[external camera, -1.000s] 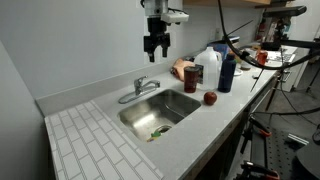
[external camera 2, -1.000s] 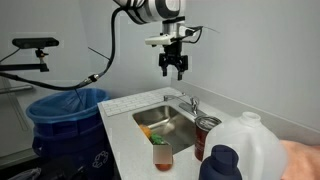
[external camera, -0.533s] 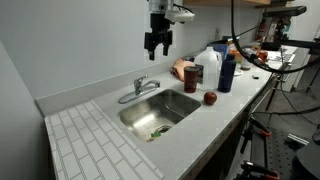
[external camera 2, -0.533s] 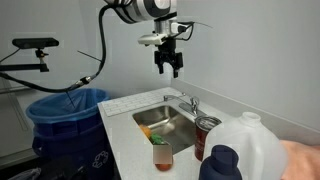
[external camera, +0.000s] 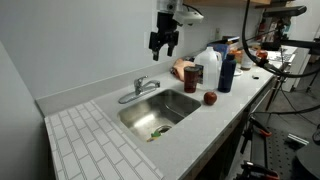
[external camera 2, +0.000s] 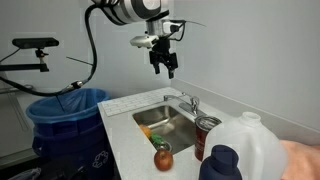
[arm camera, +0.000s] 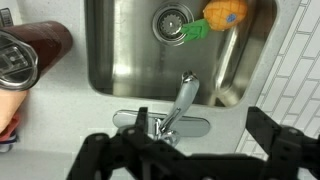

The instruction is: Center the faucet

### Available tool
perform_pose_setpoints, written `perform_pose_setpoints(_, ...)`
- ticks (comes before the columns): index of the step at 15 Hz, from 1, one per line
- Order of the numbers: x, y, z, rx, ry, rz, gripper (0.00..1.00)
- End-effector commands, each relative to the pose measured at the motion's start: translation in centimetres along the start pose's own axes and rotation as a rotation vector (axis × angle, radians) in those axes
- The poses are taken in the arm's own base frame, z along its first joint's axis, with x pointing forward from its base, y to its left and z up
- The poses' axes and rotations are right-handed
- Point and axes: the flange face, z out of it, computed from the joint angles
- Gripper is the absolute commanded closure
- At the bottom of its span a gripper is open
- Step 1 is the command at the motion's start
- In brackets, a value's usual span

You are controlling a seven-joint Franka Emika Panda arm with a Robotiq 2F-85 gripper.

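Note:
The chrome faucet [external camera: 139,90] stands at the back rim of the steel sink [external camera: 160,108], its spout pointing out over the basin. It also shows in an exterior view [external camera 2: 188,102] and in the wrist view [arm camera: 178,108], where the spout angles over the basin. My gripper [external camera: 165,44] hangs high above the counter, well clear of the faucet; it also shows in an exterior view [external camera 2: 163,63]. Its fingers are spread apart and hold nothing, and they frame the faucet base in the wrist view [arm camera: 185,150].
A red apple [external camera: 210,98], a dark can [external camera: 193,77], a white jug [external camera: 210,68] and a blue bottle [external camera: 227,72] crowd the counter beside the sink. An orange-and-green toy [arm camera: 220,15] lies in the basin near the drain. A blue bin [external camera 2: 62,115] stands beside the counter.
The gripper has shifted only slightly and still hangs above the faucet. The faucet has not moved.

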Motion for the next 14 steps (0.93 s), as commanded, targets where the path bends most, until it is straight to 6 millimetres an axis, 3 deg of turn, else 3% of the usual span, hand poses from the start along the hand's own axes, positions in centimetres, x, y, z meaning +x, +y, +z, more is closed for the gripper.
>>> perform_pose_setpoints(1,-2.6,-0.3,-0.9,0.017,0.034,0.028,0.0)
perform_pose_setpoints(3,-3.6,-0.1,-0.9,0.019,0.038,0.037,0.0)
perform_pose_setpoints(4,-1.8,0.0,-0.2,0.001,0.012,0.012,0.0)
perform_pose_setpoints(14,-2.9,0.1,-0.4,0.0,0.016,0.019,0.0)
